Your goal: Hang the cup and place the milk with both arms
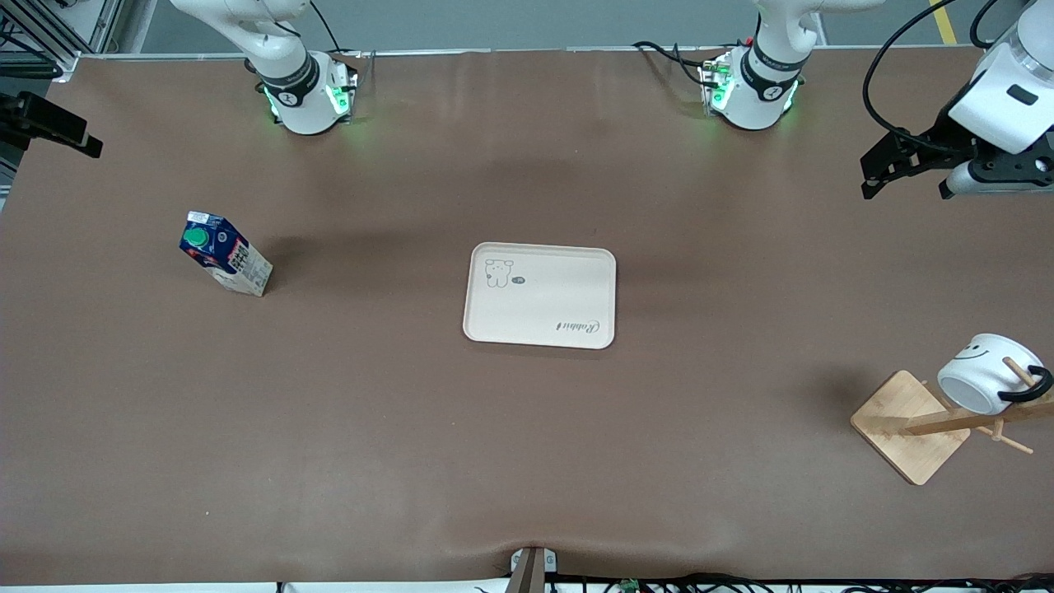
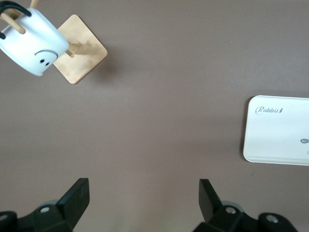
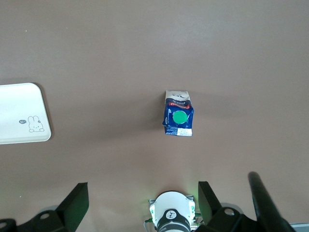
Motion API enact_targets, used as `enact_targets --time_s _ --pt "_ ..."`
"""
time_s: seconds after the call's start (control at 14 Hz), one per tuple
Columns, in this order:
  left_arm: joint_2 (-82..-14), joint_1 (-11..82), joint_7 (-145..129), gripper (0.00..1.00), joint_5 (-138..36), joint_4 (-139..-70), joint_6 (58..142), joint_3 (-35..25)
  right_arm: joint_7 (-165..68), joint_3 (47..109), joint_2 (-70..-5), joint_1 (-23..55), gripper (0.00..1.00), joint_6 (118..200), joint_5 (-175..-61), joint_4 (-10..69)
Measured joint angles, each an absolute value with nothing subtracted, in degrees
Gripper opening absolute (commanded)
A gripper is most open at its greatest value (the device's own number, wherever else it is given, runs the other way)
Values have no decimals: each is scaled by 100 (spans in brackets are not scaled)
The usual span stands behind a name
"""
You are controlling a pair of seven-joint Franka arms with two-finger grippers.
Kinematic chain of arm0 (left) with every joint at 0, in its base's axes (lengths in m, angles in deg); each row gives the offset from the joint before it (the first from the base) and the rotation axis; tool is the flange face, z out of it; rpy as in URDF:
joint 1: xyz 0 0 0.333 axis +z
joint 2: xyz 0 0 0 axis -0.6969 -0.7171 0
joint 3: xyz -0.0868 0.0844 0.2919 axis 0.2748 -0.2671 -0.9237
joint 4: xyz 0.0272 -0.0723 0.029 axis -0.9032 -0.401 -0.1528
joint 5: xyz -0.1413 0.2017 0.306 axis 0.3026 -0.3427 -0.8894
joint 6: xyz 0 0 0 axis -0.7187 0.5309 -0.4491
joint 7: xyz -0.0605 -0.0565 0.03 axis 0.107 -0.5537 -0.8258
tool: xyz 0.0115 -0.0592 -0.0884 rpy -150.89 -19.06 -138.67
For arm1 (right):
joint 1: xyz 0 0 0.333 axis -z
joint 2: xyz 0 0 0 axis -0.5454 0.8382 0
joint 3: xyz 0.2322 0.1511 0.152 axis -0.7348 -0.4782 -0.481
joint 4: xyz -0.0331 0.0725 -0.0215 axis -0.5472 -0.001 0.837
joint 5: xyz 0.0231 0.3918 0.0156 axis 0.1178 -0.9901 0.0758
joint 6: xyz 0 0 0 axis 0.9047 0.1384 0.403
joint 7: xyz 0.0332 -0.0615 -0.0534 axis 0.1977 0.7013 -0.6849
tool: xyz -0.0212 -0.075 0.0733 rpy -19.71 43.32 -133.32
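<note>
The cup [image 1: 984,375] hangs on the wooden rack [image 1: 922,424] at the left arm's end of the desk [image 1: 527,461], the milk [image 1: 224,254] stands at the right arm's end, and both the left tool [image 2: 144,199] and right tool [image 3: 143,202] hang open above.

From high across the bench [image 1: 527,461] we look down toward the two arm bases along the top edge, taking in the whole surface. Our left wrist camera looks straight down from well above, past its open pincer [image 2: 144,203], onto the tray [image 2: 277,140] and the cup [image 2: 31,43]. Our right wrist camera looks down from a similar height, catching the milk [image 3: 179,119]. Both wrist views share the tray [image 3: 21,113] with the front view.
</note>
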State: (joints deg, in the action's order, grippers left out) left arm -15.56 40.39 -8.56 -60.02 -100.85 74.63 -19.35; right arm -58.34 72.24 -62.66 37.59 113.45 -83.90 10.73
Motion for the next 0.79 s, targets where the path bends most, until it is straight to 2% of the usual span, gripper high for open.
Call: enact_targets --time_s 0.79 --pt "-1537 4051 -856 100 -5982 -9920 7503 -1988 -5716 7172 -6266 3759 100 11758 -7958 1231"
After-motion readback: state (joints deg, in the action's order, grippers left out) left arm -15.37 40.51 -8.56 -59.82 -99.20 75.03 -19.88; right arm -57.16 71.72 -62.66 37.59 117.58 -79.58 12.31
